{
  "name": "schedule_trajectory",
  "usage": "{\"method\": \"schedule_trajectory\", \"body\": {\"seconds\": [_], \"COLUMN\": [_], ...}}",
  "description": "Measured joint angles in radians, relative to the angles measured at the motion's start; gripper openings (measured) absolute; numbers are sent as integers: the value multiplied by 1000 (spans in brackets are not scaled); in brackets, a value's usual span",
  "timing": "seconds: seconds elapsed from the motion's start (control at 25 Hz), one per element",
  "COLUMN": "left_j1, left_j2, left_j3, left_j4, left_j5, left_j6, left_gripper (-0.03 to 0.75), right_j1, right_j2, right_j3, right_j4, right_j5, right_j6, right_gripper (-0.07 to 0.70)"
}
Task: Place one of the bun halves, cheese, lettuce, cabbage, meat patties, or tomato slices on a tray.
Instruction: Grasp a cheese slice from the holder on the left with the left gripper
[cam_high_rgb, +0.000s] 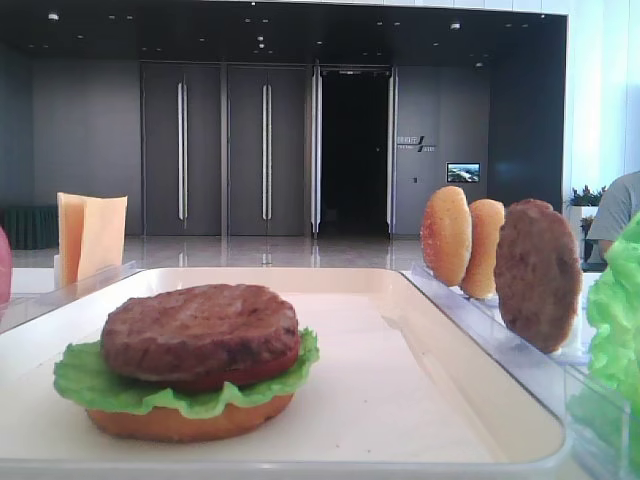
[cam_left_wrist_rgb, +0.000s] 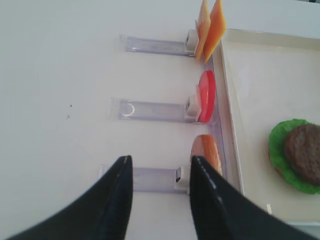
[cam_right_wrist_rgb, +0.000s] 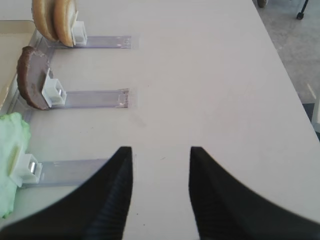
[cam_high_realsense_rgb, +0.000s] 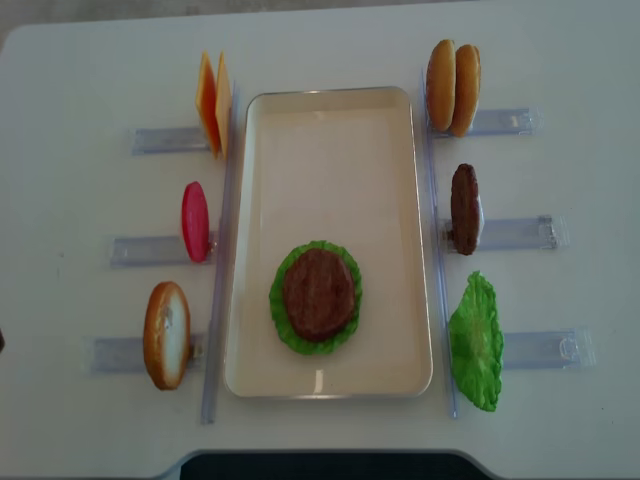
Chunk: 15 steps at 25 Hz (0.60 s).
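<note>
The left jaws (cam_left_wrist_rgb: 160, 187) stand parted with nothing between them, hanging over the white desk (cam_left_wrist_rgb: 60, 60). Just past their right tip a bun half (cam_left_wrist_rgb: 206, 150) stands on edge in a clear rack (cam_left_wrist_rgb: 145, 179). Farther out from the jaws a red tomato slice (cam_left_wrist_rgb: 206, 95) stands in the next rack, and beyond it two cheese slices (cam_left_wrist_rgb: 210, 27) lean together in the last one.

To the right of these jaws lies the cream tray (cam_left_wrist_rgb: 260, 75). On it sits a stack: a bun half (cam_high_rgb: 185, 420) at the bottom, a lettuce leaf (cam_high_rgb: 90, 385) over it, a red tomato slice (cam_high_rgb: 245, 372) edging out above the leaf, and a meat patty (cam_high_rgb: 200, 328) on top. In the overhead view the stack (cam_high_realsense_rgb: 318, 295) lies in the near half of the tray, apart from every rim.

The right jaws (cam_right_wrist_rgb: 161, 172) are also parted and hold nothing, hanging over bare desk. To their left a loose lettuce leaf (cam_right_wrist_rgb: 10, 160) rests at the end of the nearest rack (cam_right_wrist_rgb: 70, 170). Farther ahead and left a second patty (cam_right_wrist_rgb: 31, 77) stands on edge in the middle rack, and beyond that two more bun halves (cam_right_wrist_rgb: 55, 20) stand side by side in the far rack.
</note>
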<state>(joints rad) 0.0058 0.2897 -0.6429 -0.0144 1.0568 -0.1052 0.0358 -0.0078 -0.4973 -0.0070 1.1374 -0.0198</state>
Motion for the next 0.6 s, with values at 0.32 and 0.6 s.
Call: {"method": "schedule_trajectory", "body": {"seconds": [0.32, 0.6], "left_j1": [0, 0], "left_j2": [406, 818], "left_j3": [-189, -465], "left_j4": [0, -7], "left_j5": [-78, -78], "left_j6": [-36, -24], "left_gripper": [303, 303], "right_j1": [0, 0], "right_j2": [0, 0], "right_j3": [0, 0], "right_j4": [0, 0], "right_j5": [0, 0], "right_j6": [0, 0], "right_gripper": [293, 293]}}
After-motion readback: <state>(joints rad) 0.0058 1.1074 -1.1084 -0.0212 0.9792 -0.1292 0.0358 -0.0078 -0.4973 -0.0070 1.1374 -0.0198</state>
